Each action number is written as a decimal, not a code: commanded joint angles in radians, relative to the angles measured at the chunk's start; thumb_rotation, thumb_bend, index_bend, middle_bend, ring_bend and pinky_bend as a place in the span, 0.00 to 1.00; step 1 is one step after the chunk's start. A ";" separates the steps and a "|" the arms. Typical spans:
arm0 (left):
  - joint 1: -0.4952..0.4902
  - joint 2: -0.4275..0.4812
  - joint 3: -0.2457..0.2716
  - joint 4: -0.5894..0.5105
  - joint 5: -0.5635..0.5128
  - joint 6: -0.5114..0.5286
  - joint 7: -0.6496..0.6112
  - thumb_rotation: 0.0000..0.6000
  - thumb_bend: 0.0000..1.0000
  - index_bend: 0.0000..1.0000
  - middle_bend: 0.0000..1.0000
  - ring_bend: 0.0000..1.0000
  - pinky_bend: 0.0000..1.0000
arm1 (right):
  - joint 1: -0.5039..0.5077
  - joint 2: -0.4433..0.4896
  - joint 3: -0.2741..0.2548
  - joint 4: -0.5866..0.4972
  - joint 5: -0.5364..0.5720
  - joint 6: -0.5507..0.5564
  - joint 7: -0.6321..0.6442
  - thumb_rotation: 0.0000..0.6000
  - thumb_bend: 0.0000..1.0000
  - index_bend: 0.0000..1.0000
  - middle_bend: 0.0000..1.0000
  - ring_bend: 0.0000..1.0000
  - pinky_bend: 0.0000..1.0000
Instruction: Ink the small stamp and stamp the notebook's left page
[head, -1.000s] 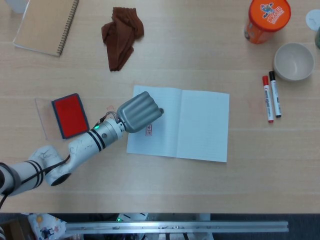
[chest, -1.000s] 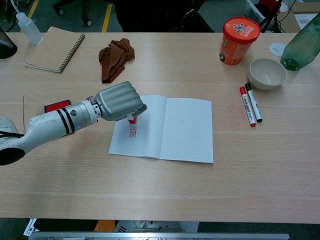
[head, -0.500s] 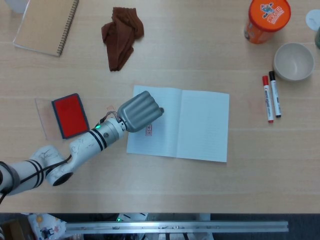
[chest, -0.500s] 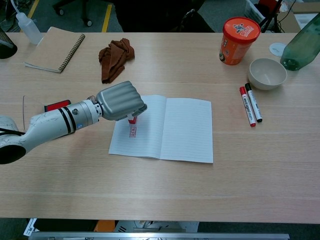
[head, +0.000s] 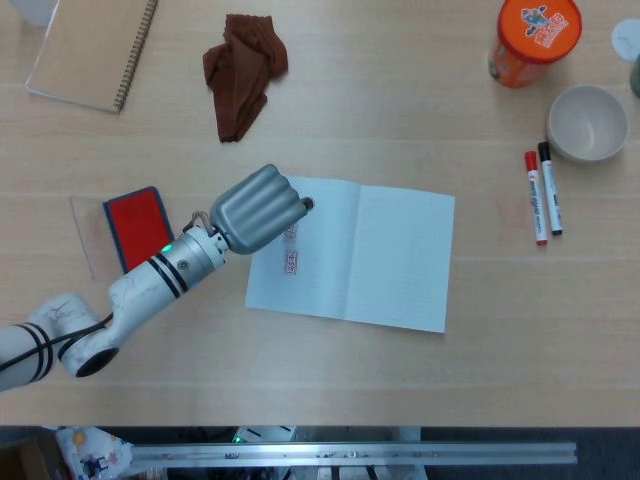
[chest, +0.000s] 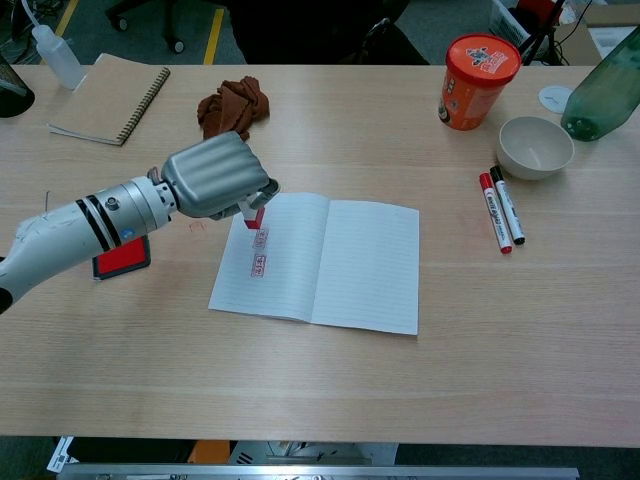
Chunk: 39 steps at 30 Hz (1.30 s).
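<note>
My left hand (head: 258, 207) (chest: 212, 175) grips the small red stamp (chest: 254, 215), curled around it and hovering over the top left corner of the open notebook (head: 380, 260) (chest: 350, 265). Only the stamp's lower end shows under the fingers in the chest view, lifted off the paper. The left page (chest: 280, 260) carries two red prints: a fainter one (chest: 261, 237) near the stamp and a clearer one (head: 291, 263) (chest: 257, 267) below it. The red ink pad (head: 138, 228) (chest: 122, 257) lies open left of the notebook, partly behind my forearm in the chest view. No right hand is visible.
A spiral notebook (head: 90, 50) and a brown cloth (head: 243, 70) lie at the back left. An orange tub (head: 535, 35), a white bowl (head: 588, 122), two markers (head: 543, 195) and a green bottle (chest: 605, 95) stand on the right.
My left hand has risen and moved back-left with the stamp. A second, fainter print now shows above the first. The notebook has slid slightly left.
</note>
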 joint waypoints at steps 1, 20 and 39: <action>0.022 0.027 0.004 -0.018 0.001 0.023 0.027 1.00 0.33 0.62 0.99 1.00 1.00 | 0.003 -0.002 0.001 0.001 -0.002 -0.002 0.001 1.00 0.22 0.34 0.49 0.51 0.56; 0.119 0.005 0.059 0.118 -0.046 0.013 0.089 1.00 0.33 0.59 0.98 1.00 1.00 | -0.003 0.000 -0.003 -0.004 -0.018 0.016 0.005 1.00 0.22 0.34 0.49 0.51 0.56; 0.135 -0.005 0.057 0.135 -0.049 0.002 0.109 1.00 0.33 0.51 0.98 1.00 1.00 | -0.007 0.001 -0.001 -0.005 -0.017 0.023 0.003 1.00 0.22 0.34 0.49 0.51 0.56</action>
